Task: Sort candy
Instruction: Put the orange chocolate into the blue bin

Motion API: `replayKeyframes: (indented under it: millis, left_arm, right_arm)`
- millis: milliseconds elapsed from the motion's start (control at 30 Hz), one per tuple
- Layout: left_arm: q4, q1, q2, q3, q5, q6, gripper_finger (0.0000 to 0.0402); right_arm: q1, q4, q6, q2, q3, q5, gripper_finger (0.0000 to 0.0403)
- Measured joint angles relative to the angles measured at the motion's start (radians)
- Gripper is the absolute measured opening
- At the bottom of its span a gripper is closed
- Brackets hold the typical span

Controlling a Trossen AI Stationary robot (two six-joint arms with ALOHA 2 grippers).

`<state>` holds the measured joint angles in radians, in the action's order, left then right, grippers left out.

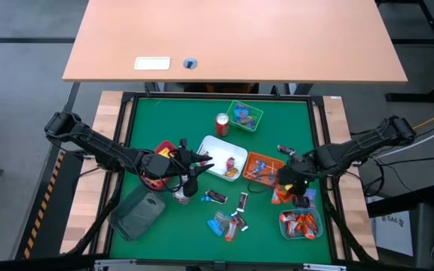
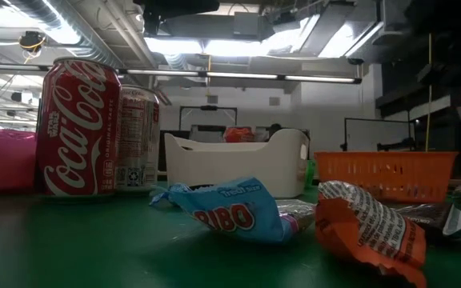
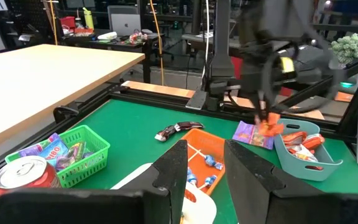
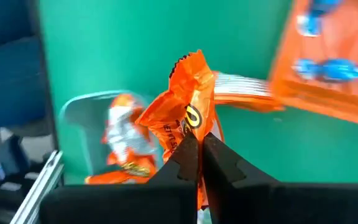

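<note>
The right gripper [image 4: 199,144], fingers pinched shut on an orange candy packet [image 4: 185,115], hangs above and just short of the grey-blue tray [image 4: 82,109] of like packets, so a short carry and release seems next, while the left gripper [image 3: 205,163] waits open.

The high camera is looking straight down from well above, taking in the whole green tabletop [image 1: 164,143] and both arms. The low camera is sitting at tabletop level, facing across into the room, very near a red can [image 2: 78,128] and a blue packet [image 2: 234,212]. The left wrist camera is looking forward past its own fingers [image 3: 173,168], across the orange tray [image 3: 207,152] toward the far right arm; the high view is sharing that tray [image 1: 261,167]. The right wrist camera is hovering close above the grey-blue tray [image 4: 89,134], facing down past its fingers [image 4: 188,155]; the high view is sharing this tray [image 1: 301,226].
</note>
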<state>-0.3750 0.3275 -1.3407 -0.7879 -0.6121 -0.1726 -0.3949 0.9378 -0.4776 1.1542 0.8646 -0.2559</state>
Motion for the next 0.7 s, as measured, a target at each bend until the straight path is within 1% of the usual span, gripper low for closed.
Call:
replayKeyframes:
  millis: [67,133,333,467,567,700]
  left_arm:
    - [0.000,0.000,0.000,0.000,0.000,0.000,0.0099]
    - [0.000,0.000,0.000,0.000,0.000,0.000,0.0099]
    - [0.000,0.000,0.000,0.000,0.000,0.000,0.0099]
    - [0.000,0.000,0.000,0.000,0.000,0.000,0.0099]
    - [0.000,0.000,0.000,0.000,0.000,0.000,0.0099]
    - [0.000,0.000,0.000,0.000,0.000,0.000,0.0099]
  right_arm:
    - [-0.048,-0.014,-0.019,0.000,0.000,-0.011,0.0003]
    - [-0.100,-0.017,-0.076,0.000,0.000,-0.009,0.0004]
    - [-0.258,-0.090,-0.259,0.000,0.000,0.027,0.0008]
    - [-0.338,-0.145,-0.351,0.002,0.000,0.054,0.0009]
    - [-0.382,-0.149,-0.390,0.003,0.000,0.062,0.0009]
    - [-0.420,-0.141,-0.387,0.003,0.000,0.062,0.0009]
